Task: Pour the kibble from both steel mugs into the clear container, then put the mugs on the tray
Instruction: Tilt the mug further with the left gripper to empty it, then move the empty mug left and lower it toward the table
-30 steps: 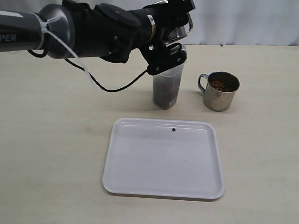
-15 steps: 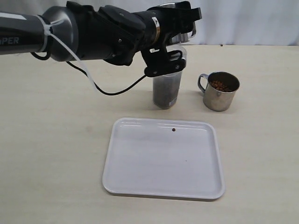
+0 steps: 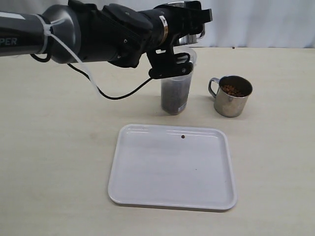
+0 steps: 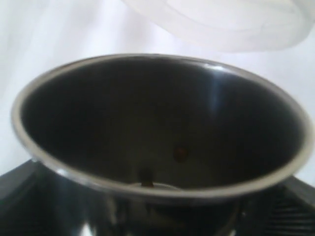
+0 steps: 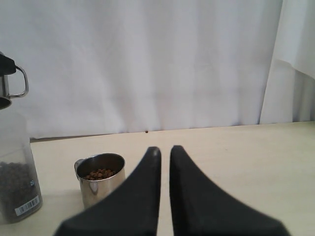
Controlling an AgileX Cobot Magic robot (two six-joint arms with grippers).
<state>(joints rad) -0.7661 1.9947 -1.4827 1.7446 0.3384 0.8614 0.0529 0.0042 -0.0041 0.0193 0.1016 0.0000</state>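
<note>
My left gripper (image 3: 186, 39) is shut on one steel mug (image 3: 193, 37), held tipped over the mouth of the clear container (image 3: 176, 93). The container holds dark kibble (image 3: 174, 98) in its lower part. The left wrist view looks into the held mug (image 4: 157, 123): it is almost empty, with one or two pellets (image 4: 180, 154) inside, and the container's rim (image 4: 221, 24) lies just beyond. The second steel mug (image 3: 231, 96) stands upright right of the container, with kibble (image 5: 100, 173) in it. The white tray (image 3: 147, 172) lies in front. My right gripper (image 5: 165, 149) is shut and empty, set back from that mug (image 5: 101, 184).
One stray pellet (image 3: 182, 137) lies on the tray near its far rim. A black cable (image 3: 118, 93) hangs from the left arm above the table. A white curtain (image 5: 147, 59) closes off the back of the table.
The left gripper has turned slightly and shifted a little to the right with the mug over the container, then held almost still. The second mug and tray have not moved.
</note>
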